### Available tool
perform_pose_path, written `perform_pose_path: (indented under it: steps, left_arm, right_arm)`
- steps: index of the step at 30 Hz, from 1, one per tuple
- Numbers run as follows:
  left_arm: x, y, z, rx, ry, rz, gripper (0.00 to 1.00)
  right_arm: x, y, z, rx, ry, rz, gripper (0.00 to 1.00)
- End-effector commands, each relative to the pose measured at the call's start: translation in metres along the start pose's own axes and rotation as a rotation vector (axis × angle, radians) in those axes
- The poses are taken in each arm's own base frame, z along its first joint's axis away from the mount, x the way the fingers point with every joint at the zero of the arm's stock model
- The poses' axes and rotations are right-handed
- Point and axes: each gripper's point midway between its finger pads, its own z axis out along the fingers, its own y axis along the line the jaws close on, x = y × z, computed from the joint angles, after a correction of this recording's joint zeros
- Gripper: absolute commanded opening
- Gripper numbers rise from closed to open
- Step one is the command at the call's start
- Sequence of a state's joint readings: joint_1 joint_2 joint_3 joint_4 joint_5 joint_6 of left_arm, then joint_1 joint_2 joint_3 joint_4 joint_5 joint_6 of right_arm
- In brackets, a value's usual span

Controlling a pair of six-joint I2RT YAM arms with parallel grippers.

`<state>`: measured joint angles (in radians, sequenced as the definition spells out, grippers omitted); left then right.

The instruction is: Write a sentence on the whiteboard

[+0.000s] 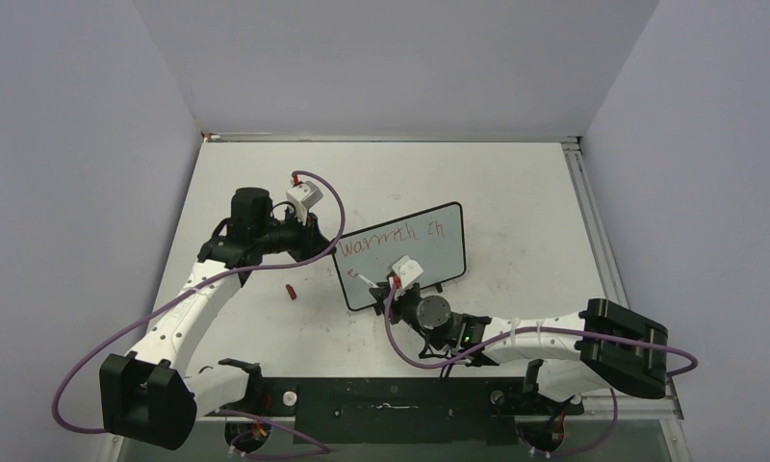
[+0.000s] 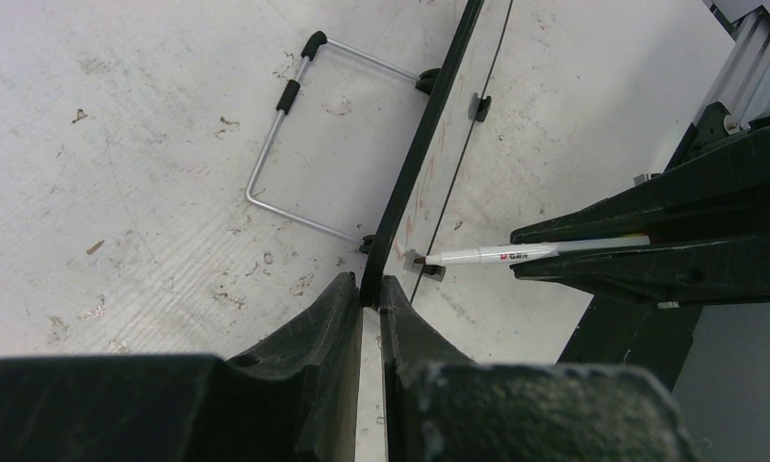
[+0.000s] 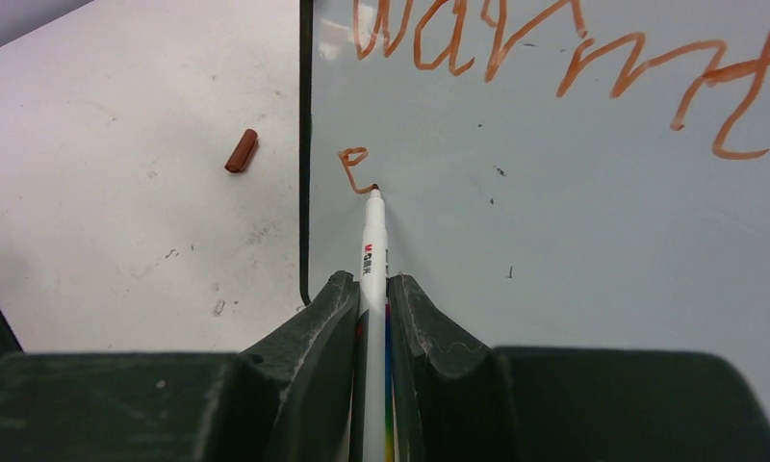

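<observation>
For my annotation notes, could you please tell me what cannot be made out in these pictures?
- Right wrist view: the sentence is cut off by the top and right edges.
- Top view: the right gripper covers the whiteboard's lower middle.
- Left wrist view: the whiteboard shows at a grazing angle, so its writing is unreadable.

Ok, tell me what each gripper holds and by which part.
Left gripper: the whiteboard, pinched by the black frame on its side edge. Right gripper: the white marker, gripped around its barrel.
</observation>
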<state>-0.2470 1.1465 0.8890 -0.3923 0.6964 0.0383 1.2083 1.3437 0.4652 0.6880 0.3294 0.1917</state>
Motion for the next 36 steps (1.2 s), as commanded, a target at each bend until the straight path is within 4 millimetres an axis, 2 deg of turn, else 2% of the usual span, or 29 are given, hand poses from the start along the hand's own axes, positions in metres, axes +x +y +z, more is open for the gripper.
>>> perform_pose_path:
  steps: [1, 11, 29, 36]
  left_arm:
    - [0.011, 0.007, -0.002, -0.035, 0.036, -0.008, 0.0]
    - [0.011, 0.006, -0.002, -0.034, 0.035, -0.008, 0.0]
    - [0.011, 0.006, -0.002, -0.032, 0.036, -0.009, 0.0]
    - [0.01, 0.006, -0.002, -0.031, 0.035, -0.009, 0.0]
  right_arm:
    - [-0.025, -0.007, -0.005, 0.041, -0.077, 0.035, 0.05]
    - [-0.047, 0.005, -0.005, -0.002, -0.126, 0.028, 0.05]
    - [-0.048, 0.007, 0.007, 0.016, -0.132, 0.012, 0.05]
    - [-0.041, 0.001, 0.006, 0.044, -0.115, 0.003, 0.05]
